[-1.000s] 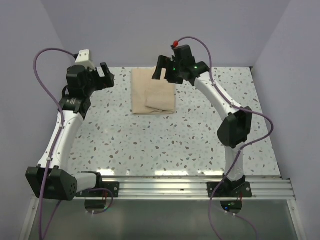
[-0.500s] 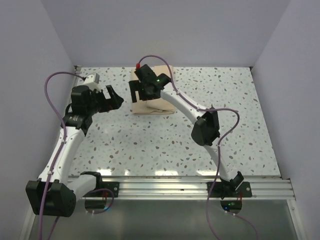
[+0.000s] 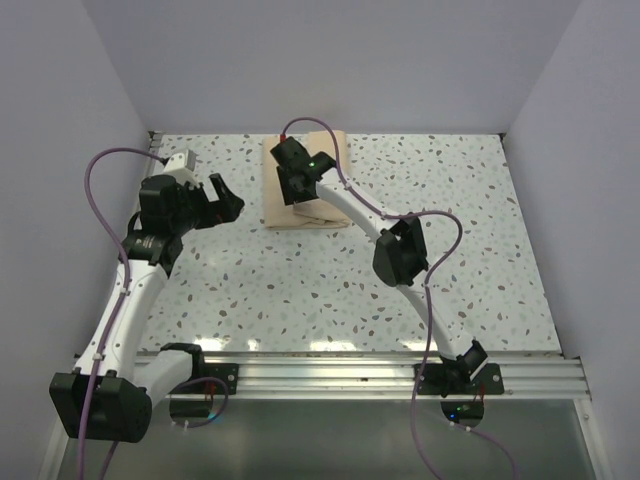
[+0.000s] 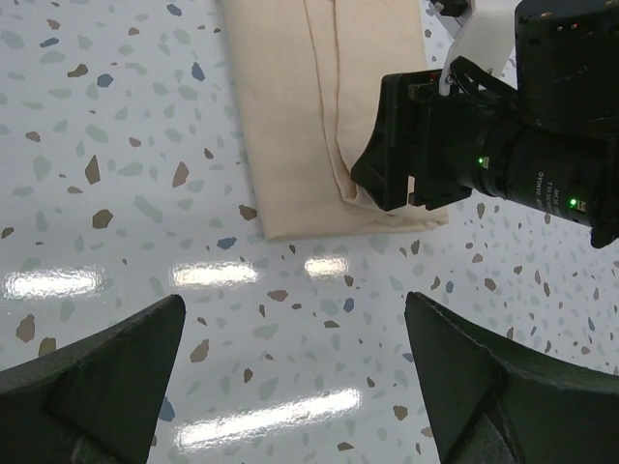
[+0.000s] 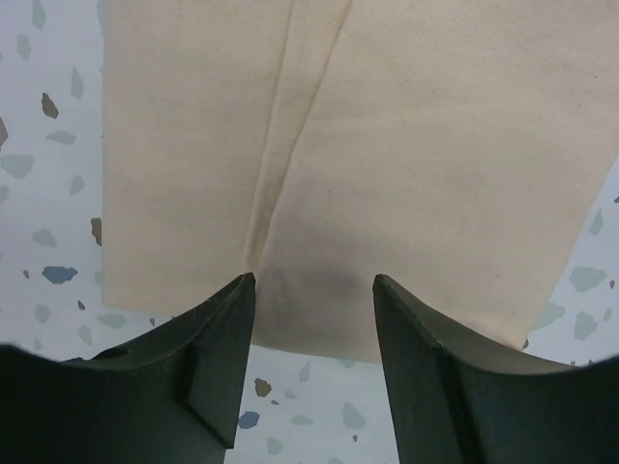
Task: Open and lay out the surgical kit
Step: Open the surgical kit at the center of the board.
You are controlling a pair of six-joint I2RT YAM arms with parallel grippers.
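Observation:
The surgical kit is a folded tan wrap (image 3: pixel 320 205) lying flat at the back middle of the table. It also shows in the left wrist view (image 4: pixel 309 106) and the right wrist view (image 5: pixel 387 145), with overlapping folds running along it. No steel tray or instruments show. My right gripper (image 3: pixel 295 185) hangs open just above the wrap's near-left part, its fingertips (image 5: pixel 224 319) straddling the wrap's edge (image 5: pixel 314 285). My left gripper (image 3: pixel 226 197) is open and empty over bare table left of the wrap, and in its own view (image 4: pixel 295 338) it faces the wrap and the right gripper.
The speckled tabletop (image 3: pixel 300 290) is walled by purple panels at back and sides. The right arm's elbow (image 3: pixel 398 250) reaches across the table's middle. A metal rail (image 3: pixel 330 372) runs along the near edge.
My right gripper swung from the wrap's back right corner leftward and down onto its near-left part. My left gripper shifted slightly forward and lower toward the wrap.

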